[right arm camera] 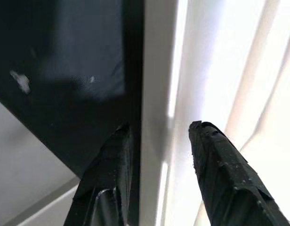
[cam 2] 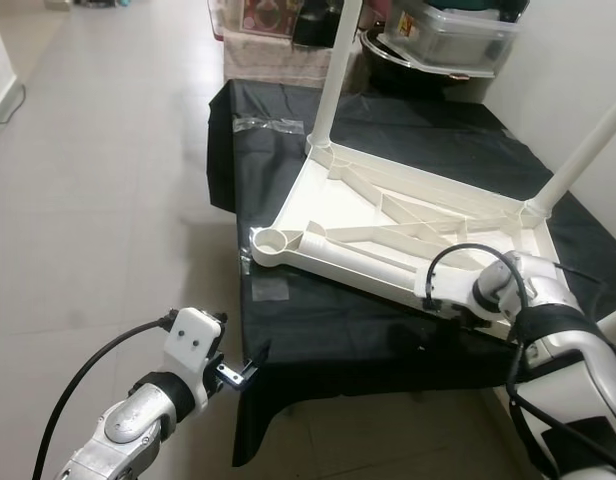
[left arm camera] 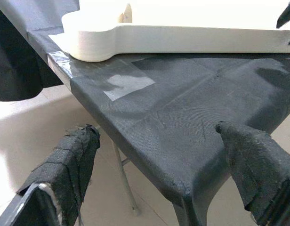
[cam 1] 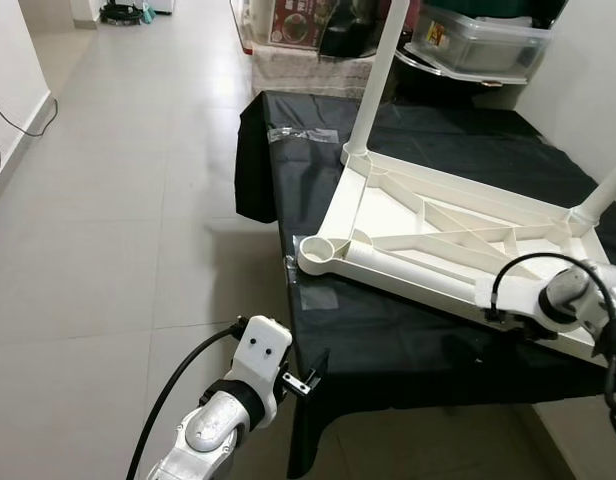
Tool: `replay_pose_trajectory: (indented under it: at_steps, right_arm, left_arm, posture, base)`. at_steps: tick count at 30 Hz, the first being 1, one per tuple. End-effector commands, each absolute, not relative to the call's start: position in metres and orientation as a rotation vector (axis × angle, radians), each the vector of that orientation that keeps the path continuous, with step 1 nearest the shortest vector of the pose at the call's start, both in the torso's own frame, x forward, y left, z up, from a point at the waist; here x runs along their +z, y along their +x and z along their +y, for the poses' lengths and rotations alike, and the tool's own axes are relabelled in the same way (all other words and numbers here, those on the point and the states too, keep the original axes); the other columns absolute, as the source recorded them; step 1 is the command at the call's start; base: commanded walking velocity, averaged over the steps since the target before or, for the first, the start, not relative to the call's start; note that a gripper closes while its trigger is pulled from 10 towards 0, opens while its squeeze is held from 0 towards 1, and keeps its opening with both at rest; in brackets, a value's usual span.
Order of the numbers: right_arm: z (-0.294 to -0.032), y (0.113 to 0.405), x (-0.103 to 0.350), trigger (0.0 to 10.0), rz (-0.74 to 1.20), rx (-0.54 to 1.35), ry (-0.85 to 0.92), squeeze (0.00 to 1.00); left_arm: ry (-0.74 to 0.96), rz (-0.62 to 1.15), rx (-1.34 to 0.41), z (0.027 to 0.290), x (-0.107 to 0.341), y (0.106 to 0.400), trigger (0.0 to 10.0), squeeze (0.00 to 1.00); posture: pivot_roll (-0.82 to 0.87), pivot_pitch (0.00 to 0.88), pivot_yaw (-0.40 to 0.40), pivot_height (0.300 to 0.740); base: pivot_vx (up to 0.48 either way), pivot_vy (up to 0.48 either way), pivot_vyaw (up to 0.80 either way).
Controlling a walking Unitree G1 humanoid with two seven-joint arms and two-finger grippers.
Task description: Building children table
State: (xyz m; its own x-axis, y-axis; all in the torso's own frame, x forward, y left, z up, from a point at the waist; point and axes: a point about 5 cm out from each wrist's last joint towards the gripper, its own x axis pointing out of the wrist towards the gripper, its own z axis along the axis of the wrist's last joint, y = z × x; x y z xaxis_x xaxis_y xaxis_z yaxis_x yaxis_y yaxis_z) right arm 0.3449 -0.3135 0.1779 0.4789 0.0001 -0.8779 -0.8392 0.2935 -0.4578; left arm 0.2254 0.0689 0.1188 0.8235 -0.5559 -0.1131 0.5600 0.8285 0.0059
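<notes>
A white plastic children's table (cam 1: 438, 235) lies upside down on a black-clothed work table (cam 1: 388, 345). Two white legs stand up from its sockets: one at the far corner (cam 1: 380, 70), one at the right (cam 1: 610, 188). The near-left corner socket (cam 1: 316, 247) is an empty ring. My right gripper (right arm camera: 157, 127) straddles the white table's near rim (right arm camera: 159, 94), one finger on each side, not gripping it. My left gripper (left arm camera: 159, 136) hangs open just off the work table's near-left corner (left arm camera: 182, 188), holding nothing.
Clear tape patches (cam 1: 318, 297) stick to the cloth near the corner. Plastic storage boxes (cam 1: 483, 40) and clutter stand behind the work table. A white wall (cam 1: 588, 80) runs along the right. Tiled floor (cam 1: 118, 220) stretches to the left, with a cable (cam 1: 13, 115) by the wall.
</notes>
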Motion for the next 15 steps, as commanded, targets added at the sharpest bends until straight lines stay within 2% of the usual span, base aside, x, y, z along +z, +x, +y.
replay_pose_trajectory:
  at_steps: [1, 6, 8, 11, 15]
  right_arm:
    - [-0.304, 0.350, 0.193, 10.0, 0.831, 0.731, -1.015, 0.00]
    - [-0.289, 0.358, 0.205, 10.0, 0.724, 0.766, -0.901, 0.00]
    - [-0.273, 0.367, 0.209, 10.0, 0.640, 0.755, -0.795, 0.00]
    - [-0.273, 0.367, 0.209, 10.0, 0.640, 0.755, -0.795, 0.00]
    - [-0.256, 0.376, 0.199, 10.0, 0.594, 0.700, -0.700, 0.00]
  left_arm:
    - [0.037, 0.109, -0.588, 0.067, 0.117, 0.226, 10.0, 0.00]
    - [0.038, 0.109, -0.587, 0.067, 0.117, 0.226, 10.0, 0.00]
    - [0.036, 0.110, -0.588, 0.068, 0.117, 0.225, 10.0, 0.00]
    - [0.036, 0.110, -0.588, 0.068, 0.117, 0.225, 10.0, 0.00]
    - [0.029, 0.110, -0.590, 0.067, 0.120, 0.222, 10.0, 0.00]
  posture:
    - [0.05, 0.063, -0.148, 0.740]
    - [0.05, 0.064, -0.146, 0.740]
    - [0.05, 0.068, -0.145, 0.740]
    - [0.05, 0.068, -0.145, 0.740]
    - [0.05, 0.097, -0.154, 0.740]
  base:
    - [0.000, 0.000, 0.00]
    - [0.000, 0.000, 0.00]
    - [0.000, 0.000, 0.00]
    - [0.000, 0.000, 0.00]
    - [0.000, 0.000, 0.00]
